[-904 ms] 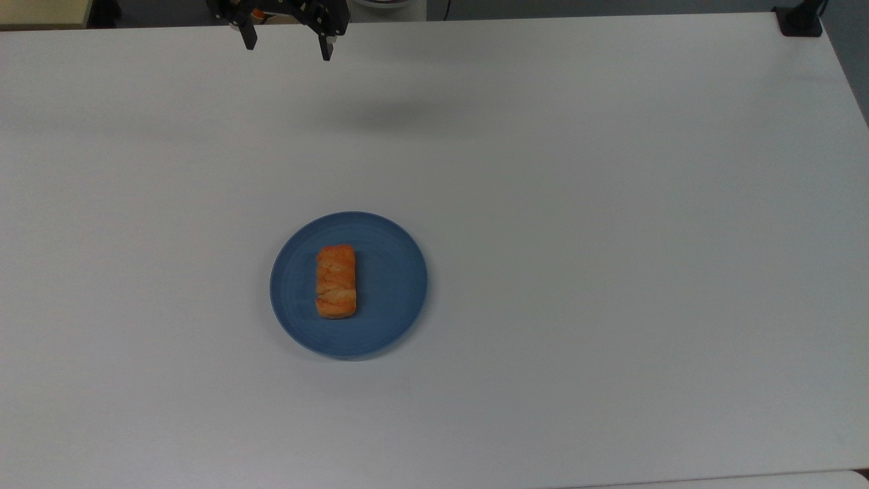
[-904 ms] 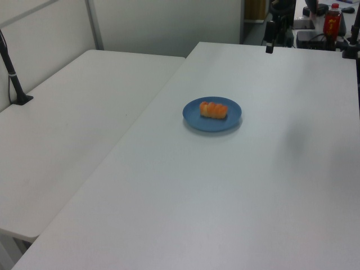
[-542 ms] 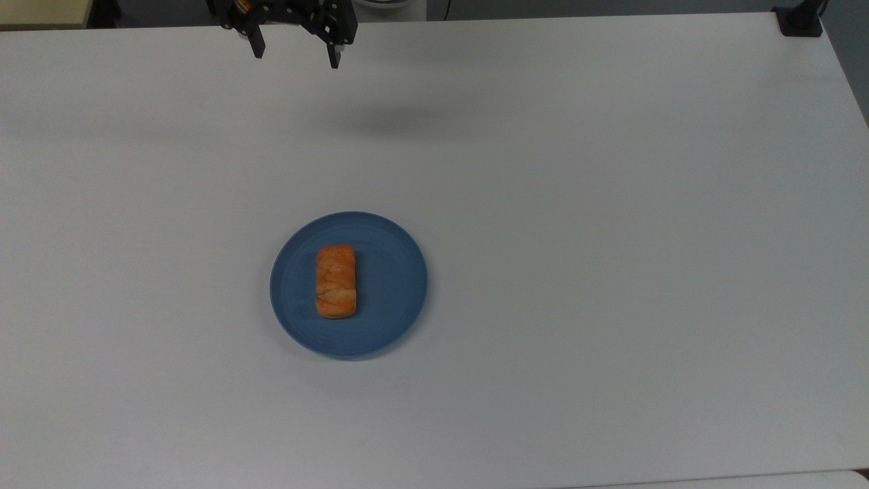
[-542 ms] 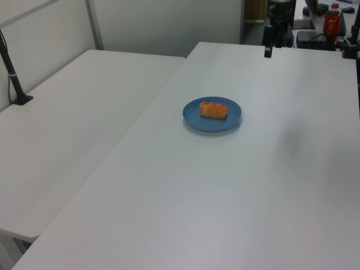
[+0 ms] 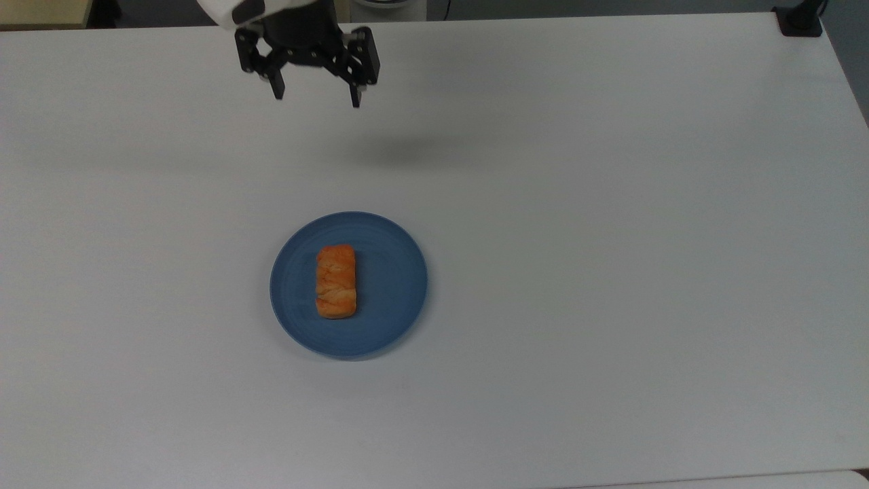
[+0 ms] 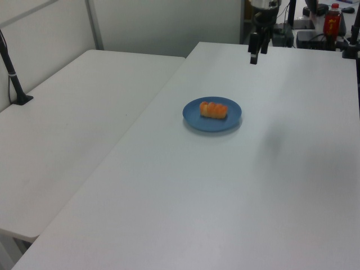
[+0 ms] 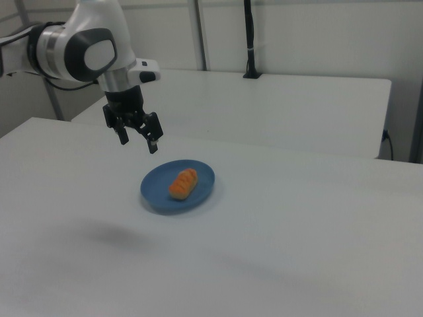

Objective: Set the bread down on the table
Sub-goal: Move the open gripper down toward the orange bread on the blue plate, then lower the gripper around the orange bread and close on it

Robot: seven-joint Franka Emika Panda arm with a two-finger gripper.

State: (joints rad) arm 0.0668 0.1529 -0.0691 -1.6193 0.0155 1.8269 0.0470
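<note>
We are seeing the table [image 5: 611, 272] lying bare around the blue plate [image 5: 387, 299]. The bread [image 5: 335, 281] is sitting left of plate centre in the top view, with open approach from every side and above.

The gripper [image 5: 316, 97] [image 6: 253, 58] [image 7: 138, 141] hangs in the air, pointing down, its two black fingers [image 5: 277, 88] spread wide apart and holding nothing, the white arm [image 7: 79, 46] bent above it.
</note>
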